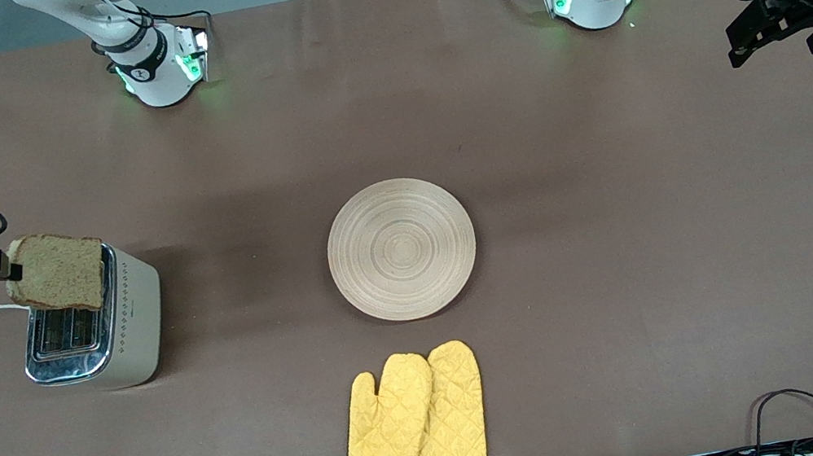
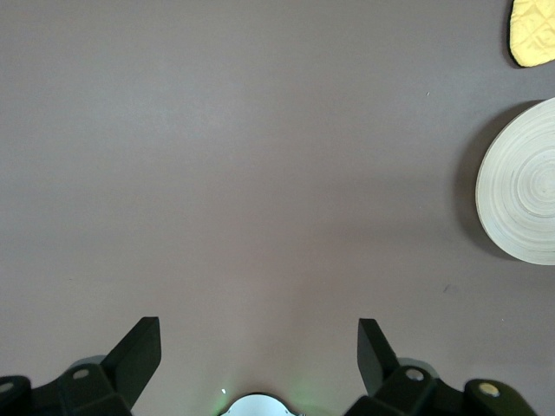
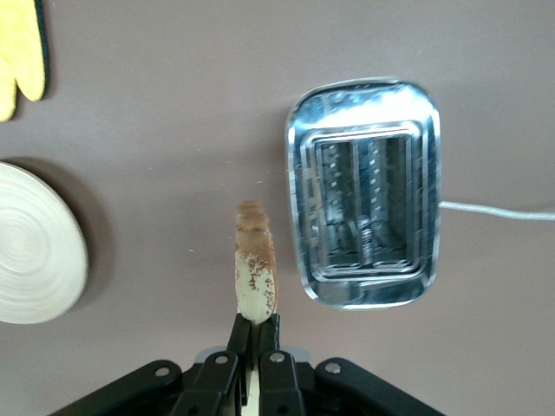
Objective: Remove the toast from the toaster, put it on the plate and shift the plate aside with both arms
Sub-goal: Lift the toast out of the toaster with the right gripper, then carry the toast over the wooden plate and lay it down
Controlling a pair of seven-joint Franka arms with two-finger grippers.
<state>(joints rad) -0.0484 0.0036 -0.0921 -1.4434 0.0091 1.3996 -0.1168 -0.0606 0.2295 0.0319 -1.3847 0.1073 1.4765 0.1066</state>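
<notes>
Toast [image 1: 59,274]: out of the slots, held in the air above the toaster [image 1: 106,332], edge-on in the right wrist view.
Handling: light, stiff enough to hold its shape, likely crumbly; a gentle pinch at the crust edge looks right.
Right gripper [image 3: 257,334]: fingers pressed together on one edge of the slice.
Left gripper [image 2: 258,355]: spread wide, holding nothing, waiting over bare table at the left arm's end.
Plate [image 1: 402,249]: mid-table, nothing on it, well apart from the toaster.
Oven mitts [image 1: 415,415]: nearer the front camera than the plate.
</notes>
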